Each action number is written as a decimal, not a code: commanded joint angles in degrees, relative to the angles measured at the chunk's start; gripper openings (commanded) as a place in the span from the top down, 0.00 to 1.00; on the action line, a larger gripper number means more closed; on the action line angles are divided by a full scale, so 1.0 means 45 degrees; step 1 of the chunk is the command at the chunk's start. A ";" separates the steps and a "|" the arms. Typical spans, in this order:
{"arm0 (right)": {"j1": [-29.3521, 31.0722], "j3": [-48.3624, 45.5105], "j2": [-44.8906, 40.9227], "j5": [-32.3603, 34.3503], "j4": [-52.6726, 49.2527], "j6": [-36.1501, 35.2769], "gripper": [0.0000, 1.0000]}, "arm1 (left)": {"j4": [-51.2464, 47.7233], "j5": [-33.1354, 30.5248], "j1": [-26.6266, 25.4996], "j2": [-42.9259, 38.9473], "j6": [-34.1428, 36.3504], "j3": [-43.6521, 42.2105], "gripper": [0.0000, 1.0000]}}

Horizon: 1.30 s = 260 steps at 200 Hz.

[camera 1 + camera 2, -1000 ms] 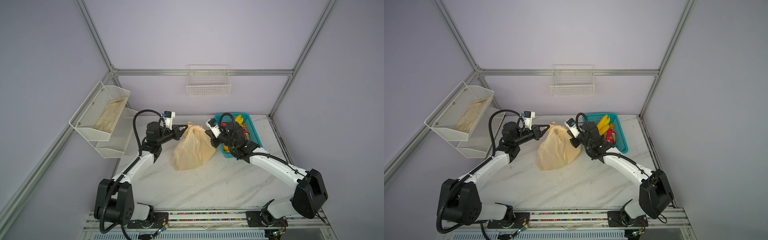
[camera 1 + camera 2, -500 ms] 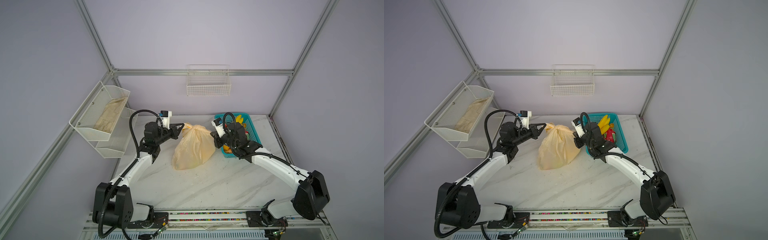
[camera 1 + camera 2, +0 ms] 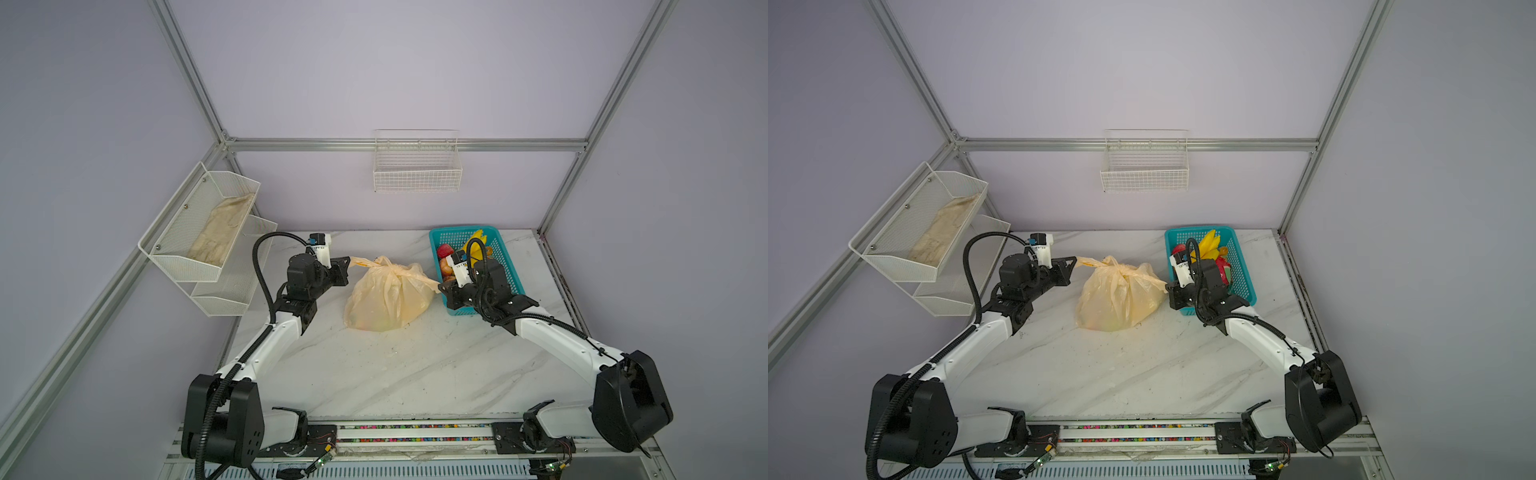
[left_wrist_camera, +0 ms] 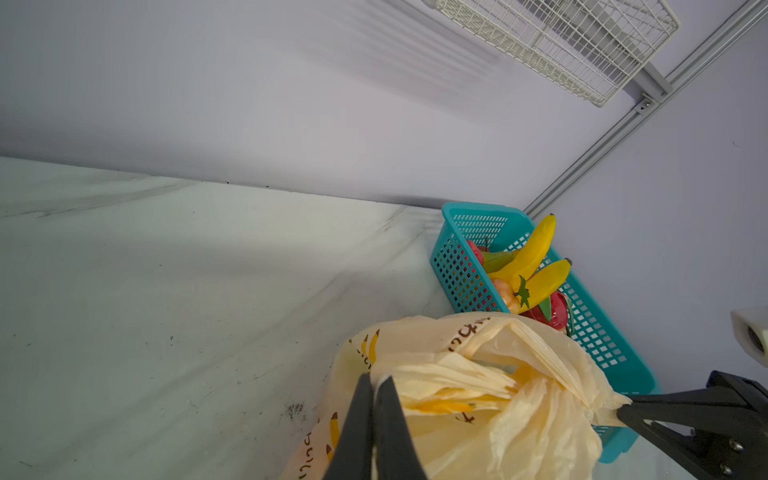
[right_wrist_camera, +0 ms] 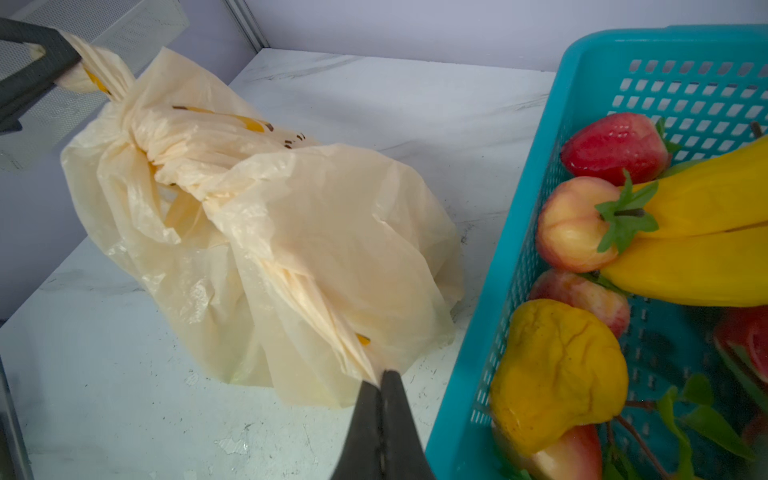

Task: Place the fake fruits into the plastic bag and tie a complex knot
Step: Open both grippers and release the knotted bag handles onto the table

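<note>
The cream-yellow plastic bag [image 3: 388,297] [image 3: 1119,299] stands on the marble table, bulging and closed at its top. Its handle strips are twisted into a knot [image 3: 381,263] [image 5: 166,153]. My left gripper [image 3: 348,261] [image 4: 376,380] is shut on one handle end, stretched out to the left. My right gripper [image 3: 440,289] [image 5: 380,374] is shut on the other handle end, beside the basket. Fake fruits [image 3: 473,249] [image 5: 615,143] lie in the teal basket: bananas, a strawberry, peach-like and yellow bumpy ones. What the bag holds is hidden but for faint colour.
The teal perforated basket [image 3: 461,230] [image 3: 1198,228] stands at the back right, partly beneath my right wrist. A white wire shelf with a beige cloth [image 3: 220,232] hangs on the left wall. A wire basket [image 3: 417,166] hangs on the back wall.
My left gripper has drawn its handle end further left. My right gripper has drawn the other end right and nearer the front. The strips now run stretched out from the knot.
</note>
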 commanded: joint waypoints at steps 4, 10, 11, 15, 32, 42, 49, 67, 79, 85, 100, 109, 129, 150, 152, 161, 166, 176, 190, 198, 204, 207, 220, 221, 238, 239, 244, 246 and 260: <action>-0.0240 -0.0188 0.0016 0.0290 -0.0649 0.0348 1.00 | 0.0542 -0.3037 0.0742 -0.0540 0.0077 -0.0683 1.00; -0.0366 -0.0426 0.0016 0.0300 -0.0653 0.0347 1.00 | 0.0430 -0.3220 0.0941 -0.0499 0.0068 -0.0757 1.00; -0.0403 -0.0462 0.0016 0.0285 -0.0660 0.0358 1.00 | 0.0424 -0.3216 0.0995 -0.0480 0.0054 -0.0771 1.00; -0.0517 -0.0651 0.0016 0.0189 -0.0636 0.0381 1.00 | 0.0411 -0.3206 0.1197 -0.0389 -0.0004 -0.0816 1.00; -0.1149 -0.1384 0.0012 -0.0374 -0.0379 0.0549 1.00 | 0.0133 -0.3361 0.1594 0.0196 0.0067 -0.0868 1.00; -0.1230 -0.1633 0.0016 -0.0462 -0.0127 0.0729 1.00 | -0.0058 -0.3427 0.1595 0.0497 0.0109 -0.0835 1.00; -0.1225 -0.1686 0.0016 -0.0506 -0.0015 0.0783 1.00 | -0.0125 -0.3376 0.1595 0.0636 0.0079 -0.0842 1.00; -0.1193 -0.1522 0.0016 -0.0592 0.0133 0.1067 1.00 | -0.0027 -0.3020 0.1595 0.0670 0.0089 -0.0877 1.00; -0.1113 -0.1369 -0.0016 -0.0723 0.0109 0.1113 1.00 | -0.0028 -0.2731 0.1605 0.0402 0.0166 -0.0862 1.00; -0.1106 -0.1358 -0.0042 -0.0763 0.0077 0.1110 1.00 | -0.0029 -0.2714 0.1595 0.0295 0.0190 -0.0866 1.00; -0.1224 -0.1570 -0.0033 -0.1004 0.0143 0.0967 1.00 | 0.0060 -0.3223 0.1694 0.0191 0.0101 -0.1071 1.00; -0.1534 -0.1802 0.0011 -0.1175 0.0232 0.0964 1.00 | 0.0229 -0.3013 0.2006 0.0422 0.0076 -0.1226 1.00; -0.2014 -0.2232 0.0398 -0.1994 0.1109 0.1498 1.00 | 0.0507 -0.2096 0.2484 0.1009 -0.0390 -0.1470 1.00; -0.1988 -0.2142 0.0780 -0.1950 0.1506 0.1827 1.00 | 0.0530 -0.1460 0.2475 0.1198 -0.0470 -0.1446 1.00; -0.1984 -0.2120 0.0793 -0.1984 0.1531 0.1831 1.00 | 0.0519 -0.1363 0.2464 0.1198 -0.0459 -0.1438 1.00; -0.1965 -0.2062 0.0793 -0.1995 0.1578 0.1806 1.00 | 0.0578 -0.0897 0.2468 0.1146 -0.0479 -0.1430 1.00; -0.1930 -0.2017 0.0713 -0.1995 0.1607 0.1747 1.00 | 0.0629 -0.0677 0.2420 0.1089 -0.0521 -0.1451 1.00; -0.1889 -0.1968 0.0469 -0.1995 0.1656 0.1706 1.00 | 0.0858 -0.0136 0.2376 0.0944 -0.0613 -0.1511 1.00; -0.1864 -0.1890 0.0152 -0.1962 0.1678 0.1593 0.97 | 0.1440 0.0623 0.2375 0.0675 -0.0802 -0.1690 0.94; -0.1833 -0.1839 -0.0385 -0.1942 0.1662 0.1546 0.88 | 0.1840 0.1085 0.2376 0.0502 -0.0902 -0.1858 0.76; -0.1818 -0.1813 -0.0626 -0.1908 0.1655 0.1488 0.82 | 0.2118 0.1417 0.2376 0.0369 -0.0918 -0.1938 0.66; -0.1809 -0.1807 -0.0762 -0.1892 0.1666 0.1455 0.79 | 0.2246 0.1585 0.2376 0.0299 -0.0918 -0.1980 0.62; -0.1814 -0.1845 -0.1387 -0.1623 0.1638 0.1437 0.58 | 0.2525 0.2147 0.2376 -0.0025 -0.0937 -0.2112 0.47; -0.1811 -0.1845 -0.1447 -0.1594 0.1637 0.1420 0.57 | 0.2536 0.2163 0.2376 -0.0048 -0.0938 -0.2122 0.47; -0.1809 -0.1989 -0.2225 -0.0847 0.1627 0.1327 0.44 | 0.2439 0.2035 0.2393 -0.0667 -0.0919 -0.2380 0.34; -0.1808 -0.1995 -0.2266 -0.0787 0.1622 0.1336 0.43 | 0.2444 0.1999 0.2394 -0.0701 -0.0909 -0.2412 0.34; -0.1809 -0.2076 -0.2517 -0.0431 0.1637 0.1306 0.38 | 0.2463 0.1781 0.2395 -0.0904 -0.0871 -0.2555 0.31; -0.1798 -0.2103 -0.2624 -0.0257 0.1651 0.1311 0.36 | 0.2462 0.1669 0.2396 -0.1012 -0.0862 -0.2638 0.30; -0.1796 -0.2402 -0.3301 0.1249 0.1816 0.1288 0.23 | 0.2569 0.0700 0.2444 -0.1710 -0.0717 -0.3235 0.23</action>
